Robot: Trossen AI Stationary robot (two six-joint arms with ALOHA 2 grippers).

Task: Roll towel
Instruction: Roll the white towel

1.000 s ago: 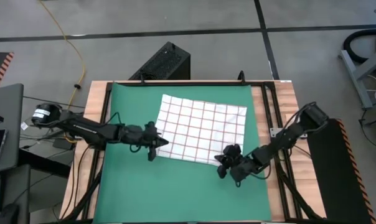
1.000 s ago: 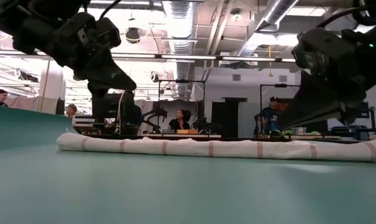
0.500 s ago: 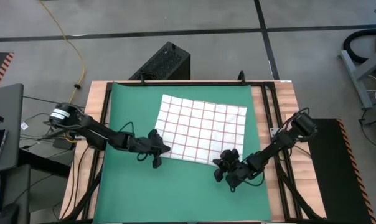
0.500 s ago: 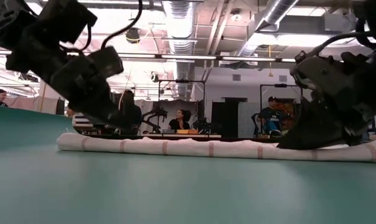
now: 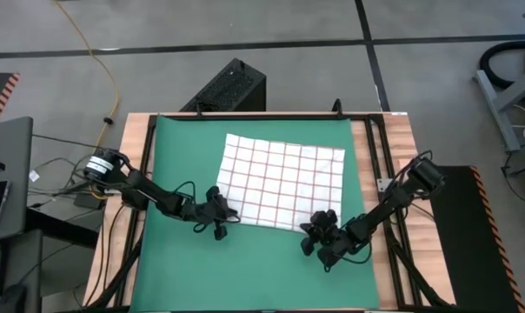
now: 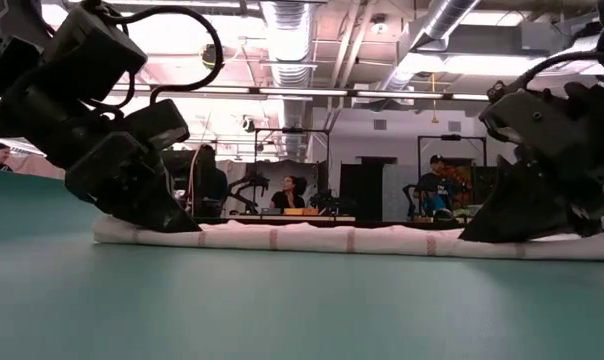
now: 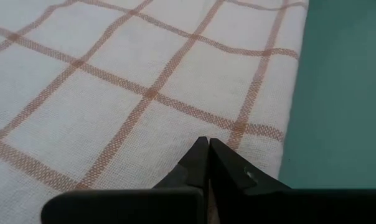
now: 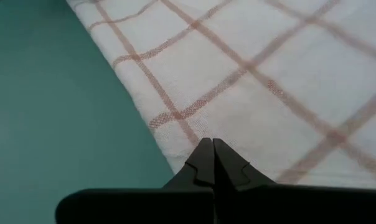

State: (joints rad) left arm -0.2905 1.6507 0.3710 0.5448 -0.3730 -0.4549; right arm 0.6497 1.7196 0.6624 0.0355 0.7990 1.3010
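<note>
High view: towel (image 5: 282, 181) lying mostly flat at frame centre on green mat (image 5: 176, 261), near edge not yet rolled. Left gripper (image 5: 219, 216) now pressing down at lower-left corner, right gripper (image 5: 319, 235) at lower-right corner; both lower than a second ago, fingers closed with nothing between them. Likely bracing to start the roll. Leaving plenty of bare mat below; upper towel edge sitting close to mat's top border.
</note>
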